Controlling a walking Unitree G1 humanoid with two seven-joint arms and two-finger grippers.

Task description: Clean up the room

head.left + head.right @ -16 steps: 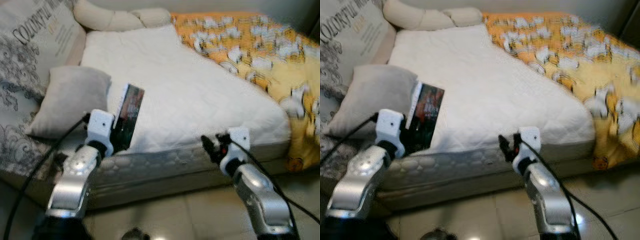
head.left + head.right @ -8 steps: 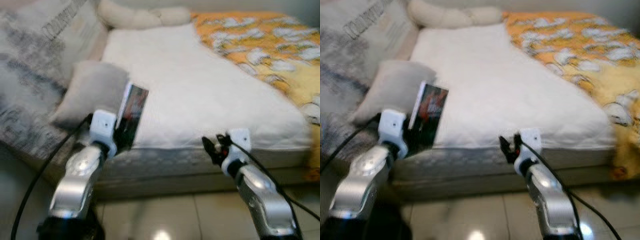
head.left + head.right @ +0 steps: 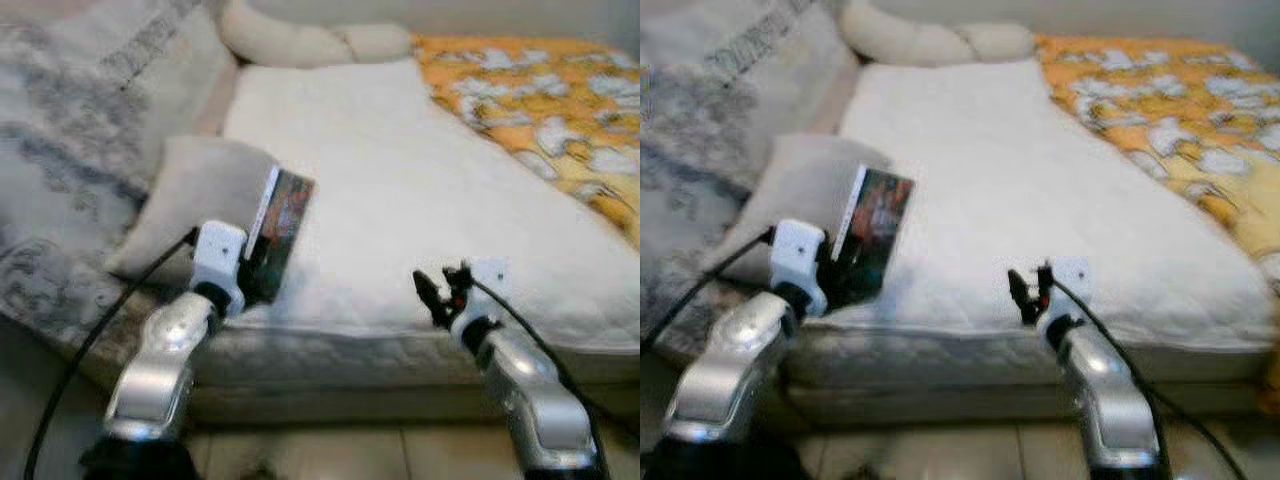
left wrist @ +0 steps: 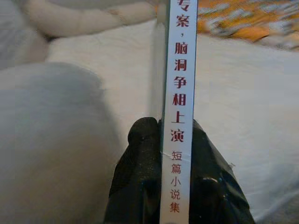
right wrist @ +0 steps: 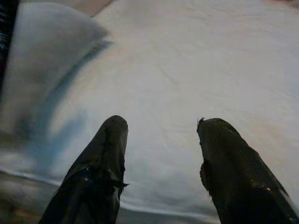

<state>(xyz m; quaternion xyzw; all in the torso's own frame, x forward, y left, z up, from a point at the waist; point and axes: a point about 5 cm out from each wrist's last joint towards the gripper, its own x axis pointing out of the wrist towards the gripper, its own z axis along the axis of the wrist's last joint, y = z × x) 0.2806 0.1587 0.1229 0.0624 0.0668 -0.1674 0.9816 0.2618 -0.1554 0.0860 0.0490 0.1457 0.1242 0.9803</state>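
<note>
My left gripper (image 3: 252, 275) is shut on a book (image 3: 281, 225) with a dark picture cover and a white spine, held upright over the front left edge of the bed. In the left wrist view the spine (image 4: 179, 107) carries red Chinese print and stands pinched between my two black fingers (image 4: 140, 168). My right gripper (image 3: 432, 290) hovers open over the bed's front edge, with nothing between its fingers (image 5: 105, 158). A grey pillow (image 3: 200, 200) lies just left of the book.
A white quilted mattress (image 3: 400, 190) spreads ahead, with an orange and white patterned blanket (image 3: 540, 90) at the far right. A large printed cushion (image 3: 90, 130) leans at the left and a cream bolster (image 3: 300, 40) lies at the head. Tiled floor (image 3: 340, 450) runs below.
The whole view has shifted as I move: the bed now sits lower and closer, with less floor visible. Both grippers have moved along with me, and the book stays held.
</note>
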